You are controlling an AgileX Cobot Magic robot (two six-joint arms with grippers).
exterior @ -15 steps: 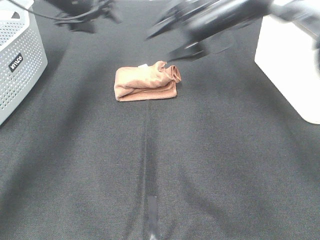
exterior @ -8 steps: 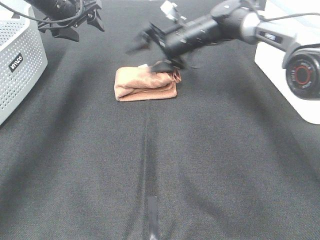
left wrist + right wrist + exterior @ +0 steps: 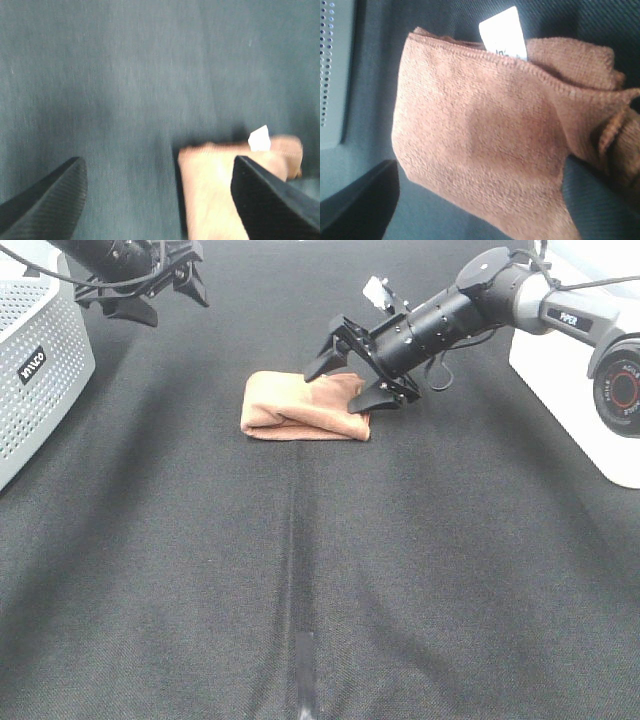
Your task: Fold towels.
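Note:
The reddish-brown towel (image 3: 300,406) lies folded in a small thick packet on the black table cloth, at the far middle. Its white tag shows in the right wrist view (image 3: 502,32) and in the left wrist view (image 3: 259,139). My right gripper (image 3: 352,378) is open, low at the towel's right end, one finger on each side of it. The towel (image 3: 485,135) fills the right wrist view, its right end bunched. My left gripper (image 3: 165,295) is open and empty, held up at the far left, away from the towel (image 3: 225,190).
A grey perforated basket (image 3: 40,370) stands at the left edge and also shows in the right wrist view (image 3: 332,60). A white box (image 3: 570,360) stands at the right edge. Black cloth (image 3: 300,570) covers the table.
My right gripper has come down from above to the towel's right end, open. The towel has shifted a little to the right and lies flatter. The left arm has hardly moved.

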